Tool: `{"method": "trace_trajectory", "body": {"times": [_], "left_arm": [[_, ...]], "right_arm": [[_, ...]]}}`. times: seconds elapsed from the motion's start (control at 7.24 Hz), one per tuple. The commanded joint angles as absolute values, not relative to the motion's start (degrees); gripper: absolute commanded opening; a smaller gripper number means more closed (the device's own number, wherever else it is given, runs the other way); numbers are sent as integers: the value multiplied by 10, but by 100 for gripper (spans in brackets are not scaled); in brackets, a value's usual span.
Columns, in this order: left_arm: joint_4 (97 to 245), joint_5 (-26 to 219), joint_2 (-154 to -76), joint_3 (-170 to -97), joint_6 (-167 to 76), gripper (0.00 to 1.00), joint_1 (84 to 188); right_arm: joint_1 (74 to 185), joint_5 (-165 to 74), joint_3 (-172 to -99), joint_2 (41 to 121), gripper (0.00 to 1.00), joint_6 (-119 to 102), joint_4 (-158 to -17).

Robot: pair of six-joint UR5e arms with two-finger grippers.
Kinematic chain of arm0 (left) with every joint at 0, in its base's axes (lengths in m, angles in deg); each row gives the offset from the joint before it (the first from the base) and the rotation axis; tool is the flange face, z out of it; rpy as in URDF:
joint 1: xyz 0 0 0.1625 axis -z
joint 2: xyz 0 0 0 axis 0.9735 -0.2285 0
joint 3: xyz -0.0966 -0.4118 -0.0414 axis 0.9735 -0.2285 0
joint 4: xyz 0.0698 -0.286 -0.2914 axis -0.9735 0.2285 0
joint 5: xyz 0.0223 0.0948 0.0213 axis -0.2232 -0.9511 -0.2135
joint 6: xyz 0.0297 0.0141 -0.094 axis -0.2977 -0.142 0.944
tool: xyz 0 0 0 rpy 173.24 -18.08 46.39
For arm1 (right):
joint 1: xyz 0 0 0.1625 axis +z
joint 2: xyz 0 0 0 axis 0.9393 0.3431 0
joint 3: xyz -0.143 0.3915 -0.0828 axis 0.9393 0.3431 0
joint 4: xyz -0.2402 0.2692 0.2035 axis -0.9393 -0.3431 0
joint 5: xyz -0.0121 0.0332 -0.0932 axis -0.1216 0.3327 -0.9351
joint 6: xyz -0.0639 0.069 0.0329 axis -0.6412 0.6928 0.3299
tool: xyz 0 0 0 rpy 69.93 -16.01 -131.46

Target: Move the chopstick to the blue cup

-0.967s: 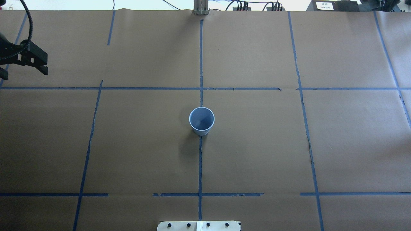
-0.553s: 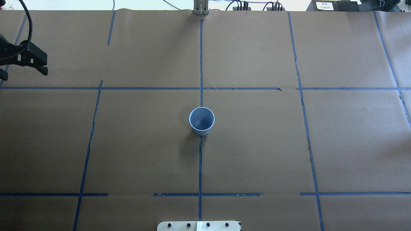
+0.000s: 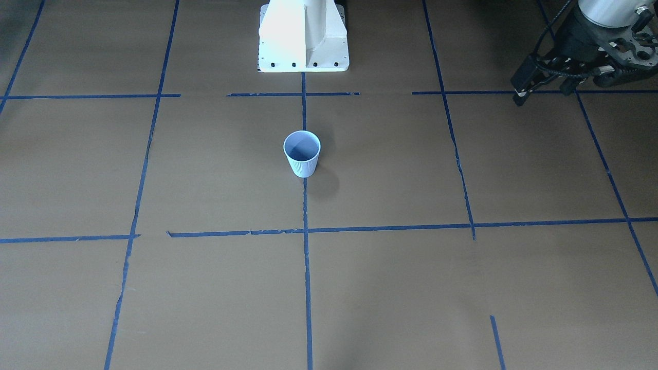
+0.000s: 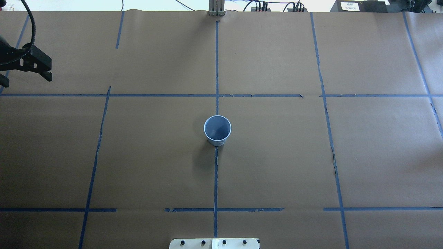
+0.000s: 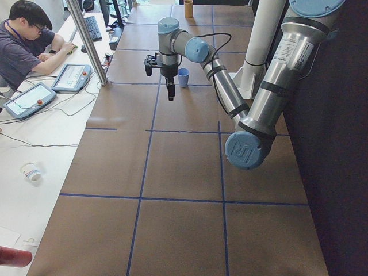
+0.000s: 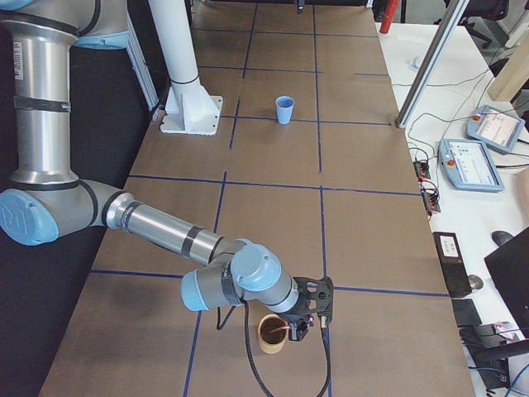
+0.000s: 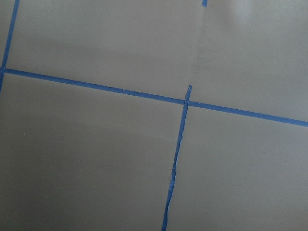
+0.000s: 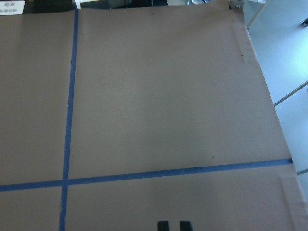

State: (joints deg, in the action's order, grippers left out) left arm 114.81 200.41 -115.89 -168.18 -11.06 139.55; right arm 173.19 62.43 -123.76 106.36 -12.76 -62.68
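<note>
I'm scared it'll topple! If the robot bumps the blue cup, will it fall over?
Probably, yes. The blue cup looks empty and thin-walled, so it is likely light. It narrows toward its base, so a push near the rim may tip it.

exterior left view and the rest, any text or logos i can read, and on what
"UR": logo on the left arm's blue joint cap.
White label on the black box, overhead view: too small to read.
Teach pendant screens: unreadable.
Blue cup: no print visible.

blue cup (image 4: pixel 217 129): ribbed, matt | table (image 4: pixel 277 166): matt brown paper | right arm (image 6: pixel 37 107): smooth metal
</note>
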Motion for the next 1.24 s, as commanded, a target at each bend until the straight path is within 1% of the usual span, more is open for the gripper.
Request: {"method": "trace_trajectory", "body": {"times": [0.0,0.28,0.41,0.55,0.69,0.83,0.97,1.11], "left_arm": [[1147,2004,-1159,-1682,-110,100,1395],[1147,2003,-1158,-1683,-113,100,1395],[1147,2003,-1153,-1686,-118,100,1396],[1149,2003,-1140,-1688,-126,100,1397],[1148,2002,-1130,-1689,-166,100,1401],[1148,2002,-1119,-1686,-206,100,1417],[1148,2003,-1104,-1685,-254,100,1437],[1148,2004,-1092,-1682,-299,100,1452]], "right_arm": [[1771,637,-1296,1069,1,-127,-637],[1799,675,-1346,1054,0,-128,-694],[1799,680,-1412,1041,0,-129,-796],[1781,681,-1487,1000,0,-129,-948],[1752,673,-1540,936,0,-129,-1083],[1711,671,-1559,874,0,-127,-1154],[1665,659,-1567,819,0,-119,-1196],[1603,625,-1566,752,0,-64,-1245]]}}
